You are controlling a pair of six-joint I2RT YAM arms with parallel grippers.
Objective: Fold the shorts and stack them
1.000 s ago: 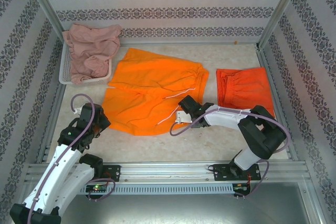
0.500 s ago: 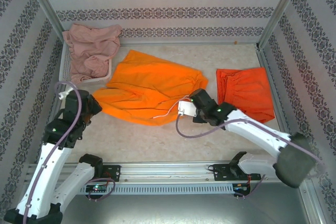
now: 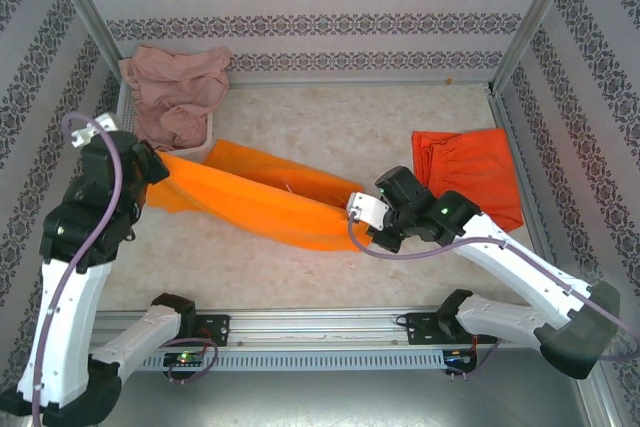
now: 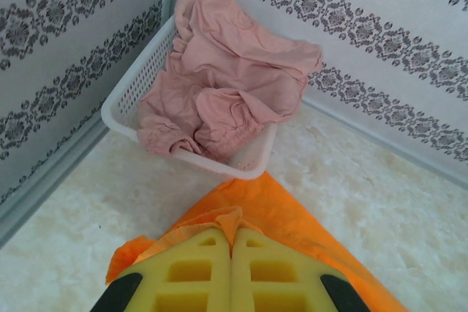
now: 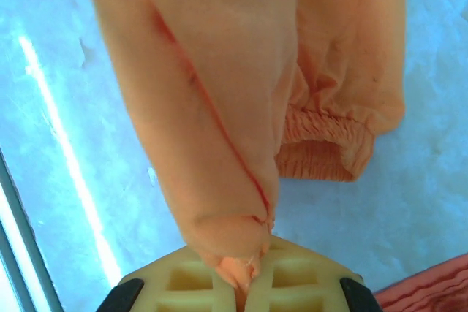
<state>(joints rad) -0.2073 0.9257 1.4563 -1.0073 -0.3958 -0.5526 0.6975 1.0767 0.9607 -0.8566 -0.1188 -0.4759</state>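
Holding bright orange fabric shorts slung between both arms, sagging toward pale marbled surface; looks like mid-fold. Left gripper clamped on one orange edge near basket. Right gripper pinched tight on opposite end. Red-orange shorts lie folded flat at right, so first piece seems done. Dusty pink shorts crumpled in white plastic mesh basket, not yet started. Remaining: finish orange fold, stack on red-orange, then pink pair.

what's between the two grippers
The orange shorts, stretched in a band from the left gripper to the right gripper, each shut on one end. The top view shows the whole span.
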